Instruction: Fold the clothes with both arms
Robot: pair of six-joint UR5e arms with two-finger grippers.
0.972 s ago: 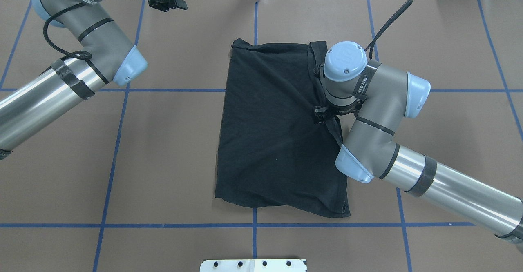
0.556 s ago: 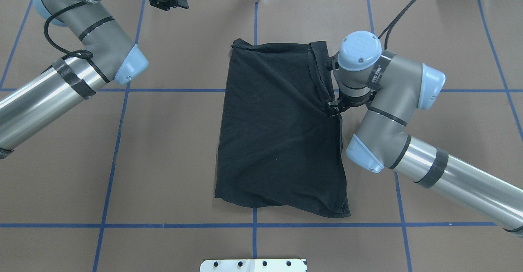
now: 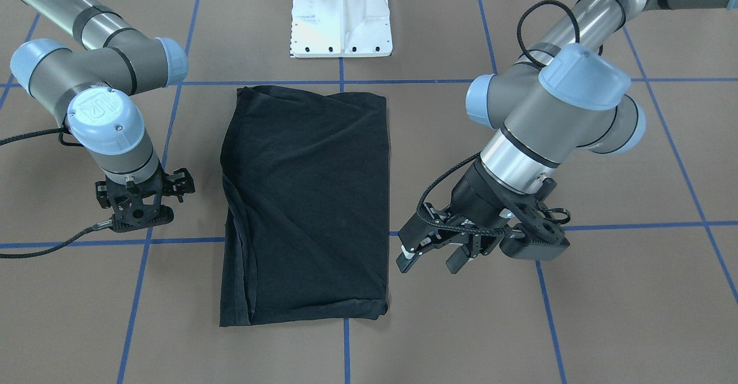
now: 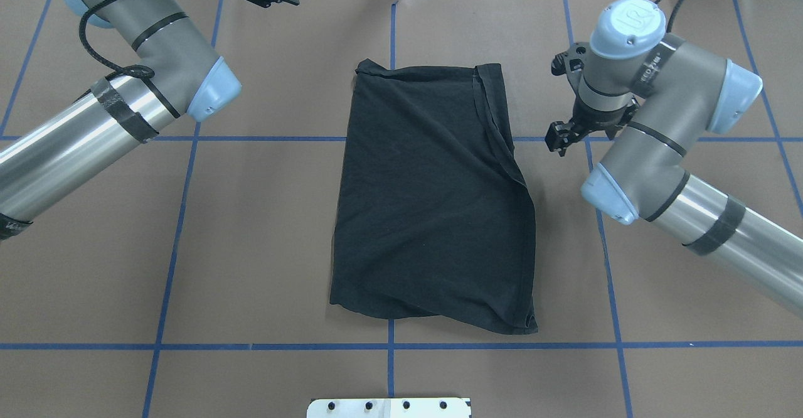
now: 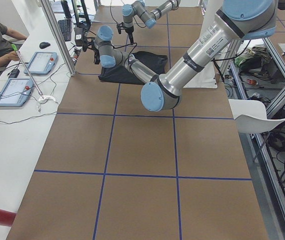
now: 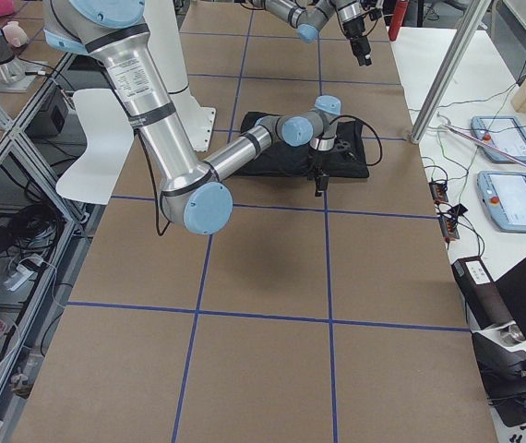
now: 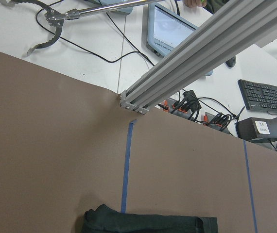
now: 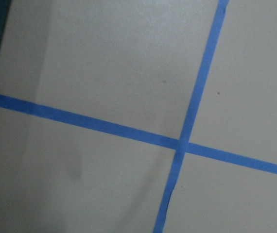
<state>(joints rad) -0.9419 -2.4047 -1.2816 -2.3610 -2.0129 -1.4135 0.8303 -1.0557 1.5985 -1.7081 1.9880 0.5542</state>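
The folded black shirt (image 4: 433, 204) lay flat on the table (image 4: 251, 248). The left pincer (image 3: 431, 260) hung open beside it; the right pincer (image 4: 559, 138) was open too.

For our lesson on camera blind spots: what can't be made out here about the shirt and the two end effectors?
T-shirt: any print is folded out of sight; the overhead and front-facing views show plain black.
Right end effector: its wrist covers the fingers front-on, and overhead they blur dark; it is open, though.
Left end effector: cropped by the overhead view's top edge.
Side views: T-shirt too small for detail.
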